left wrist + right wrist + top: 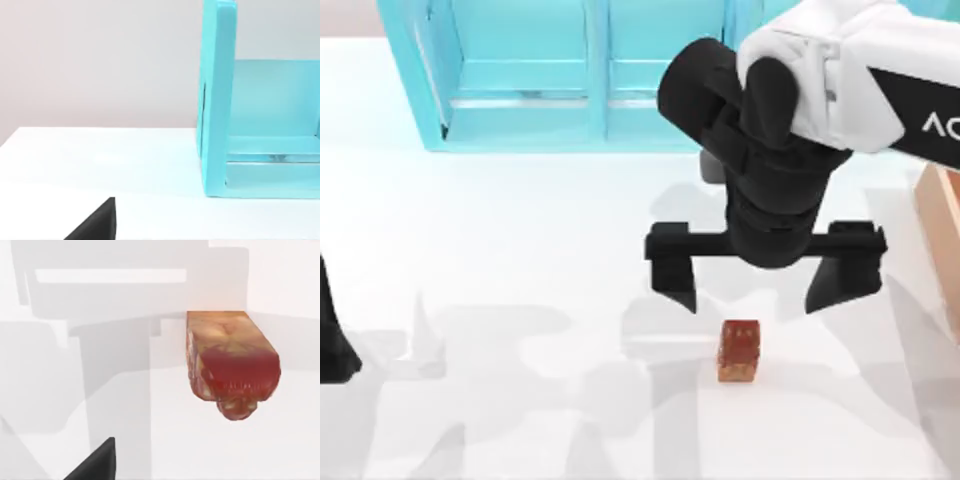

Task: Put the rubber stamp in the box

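Note:
The rubber stamp [739, 351] is a small reddish-brown glossy block with a lighter orange-tan base, resting on the white table toward the front right of centre. In the right wrist view the rubber stamp [231, 362] looms close. My right gripper [750, 288] hovers open just behind and above it, one finger on each side, nothing held. A sliver of the light tan box [942, 225] shows at the right edge. My left arm [332, 335] is parked at the left edge; one dark fingertip [95, 222] appears in its wrist view.
A large turquoise shelf unit [590, 70] stands along the back of the table, its side wall [217, 100] near the left wrist camera. White tabletop [520, 260] lies between the shelf and the stamp.

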Motion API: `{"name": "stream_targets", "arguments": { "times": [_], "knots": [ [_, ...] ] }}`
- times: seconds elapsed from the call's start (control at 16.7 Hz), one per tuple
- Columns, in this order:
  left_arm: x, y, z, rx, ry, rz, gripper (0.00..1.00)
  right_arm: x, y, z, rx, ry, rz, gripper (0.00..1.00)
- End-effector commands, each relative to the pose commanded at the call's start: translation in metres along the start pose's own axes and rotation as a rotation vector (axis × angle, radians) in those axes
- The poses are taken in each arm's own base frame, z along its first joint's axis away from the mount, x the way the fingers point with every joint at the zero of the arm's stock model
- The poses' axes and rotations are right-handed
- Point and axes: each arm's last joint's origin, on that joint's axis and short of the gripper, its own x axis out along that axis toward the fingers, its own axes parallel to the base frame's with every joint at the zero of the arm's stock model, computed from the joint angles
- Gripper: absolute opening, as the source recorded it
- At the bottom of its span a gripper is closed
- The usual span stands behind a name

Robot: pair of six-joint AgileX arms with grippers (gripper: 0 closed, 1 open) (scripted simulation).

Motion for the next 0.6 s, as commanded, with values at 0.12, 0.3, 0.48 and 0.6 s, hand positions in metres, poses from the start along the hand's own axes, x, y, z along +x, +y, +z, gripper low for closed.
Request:
{"name": "stream_targets", "arguments": {
  "times": [0.12, 0.3, 0.48, 0.6],
  "knots": [
    [0.000, 0.000, 0.000, 0.000, 0.000, 0.000, 1.00, 0.000, 0.000, 0.000, 0.000, 0.000, 0.000, 1.00],
    [0.000, 0.000, 0.000, 0.000, 0.000, 0.000, 1.00, 0.001, -0.001, 0.001, 0.003, -0.001, 0.000, 1.00],
    [0.000, 0.000, 0.000, 0.000, 0.000, 0.000, 1.00, 0.021, 0.000, 0.002, 0.000, 0.001, -0.001, 1.00],
    [0.000, 0.000, 0.000, 0.000, 0.000, 0.000, 1.00, 0.046, 0.002, 0.003, 0.000, -0.002, 0.002, 1.00]
  ]
}}
